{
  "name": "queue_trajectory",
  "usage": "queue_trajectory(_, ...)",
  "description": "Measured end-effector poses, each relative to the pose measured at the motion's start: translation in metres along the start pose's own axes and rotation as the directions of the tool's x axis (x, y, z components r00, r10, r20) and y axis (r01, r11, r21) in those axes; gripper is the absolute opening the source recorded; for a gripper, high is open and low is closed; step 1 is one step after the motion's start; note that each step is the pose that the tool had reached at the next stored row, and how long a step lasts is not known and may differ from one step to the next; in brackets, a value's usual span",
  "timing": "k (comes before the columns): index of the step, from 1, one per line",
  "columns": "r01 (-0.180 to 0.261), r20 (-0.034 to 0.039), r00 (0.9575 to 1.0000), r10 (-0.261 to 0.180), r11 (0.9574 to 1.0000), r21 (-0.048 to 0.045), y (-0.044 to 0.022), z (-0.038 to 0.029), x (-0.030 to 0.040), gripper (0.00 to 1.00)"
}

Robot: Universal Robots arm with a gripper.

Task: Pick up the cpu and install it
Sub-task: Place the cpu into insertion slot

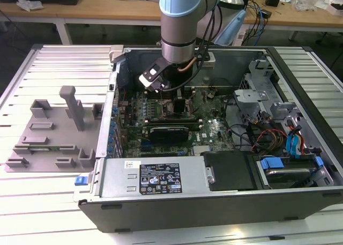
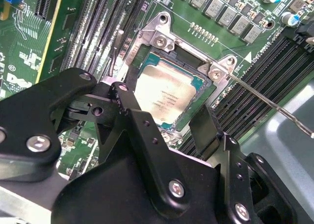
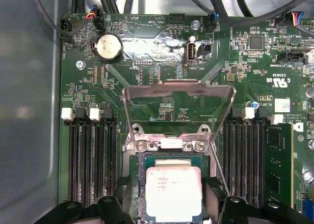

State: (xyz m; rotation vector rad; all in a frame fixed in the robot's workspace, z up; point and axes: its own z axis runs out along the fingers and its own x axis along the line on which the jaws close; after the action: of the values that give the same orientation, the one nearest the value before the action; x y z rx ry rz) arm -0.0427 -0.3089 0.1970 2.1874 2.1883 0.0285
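Looking down into the opened computer case (image 1: 214,205), you notice a white-and-black label sticker (image 1: 159,176) on its near rim, crowded with marks and print too fine to make out. White lettering runs all over the green motherboard (image 3: 147,72) in the first wrist view, and faint grey print crosses the pale metal top of the cpu (image 3: 174,192). That chip lies flat inside the metal-framed socket (image 2: 159,37), and the gripper (image 2: 162,106) hangs right above it, released, with one black finger on each side of the chip and nothing clamped between them. The first wrist view gives you the hinged load plate (image 3: 176,94) tilted up and open just beyond the cpu, a round coin battery (image 3: 108,47) farther along the board, and dark memory slots (image 3: 91,160) flanking the socket on both sides. The second wrist view shows the thin socket lever (image 2: 274,106) swung out sideways over the slots. From the exterior view you take in the arm (image 1: 182,25) reaching down into the case, and a grey plastic fixture (image 1: 53,132) with upright blocks on the slatted table (image 1: 32,213), to the exterior view's left of the case and well apart from the gripper.
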Motion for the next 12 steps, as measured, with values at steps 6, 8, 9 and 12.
queue_trajectory(6, -0.001, 0.0001, 1.0000, 0.001, 1.0000, 0.0000, 0.0000, -0.0001, 0.0014, 0.69)
queue_trajectory(8, -0.001, 0.0001, 1.0000, 0.001, 1.0000, 0.0001, 0.0000, -0.0001, 0.0014, 0.69)
queue_trajectory(9, -0.001, 0.0001, 1.0000, 0.001, 1.0000, 0.0001, 0.0000, -0.0001, 0.0014, 0.67)
queue_trajectory(12, -0.002, 0.0001, 1.0000, 0.002, 1.0000, 0.0001, 0.0000, 0.0000, 0.0014, 0.60)
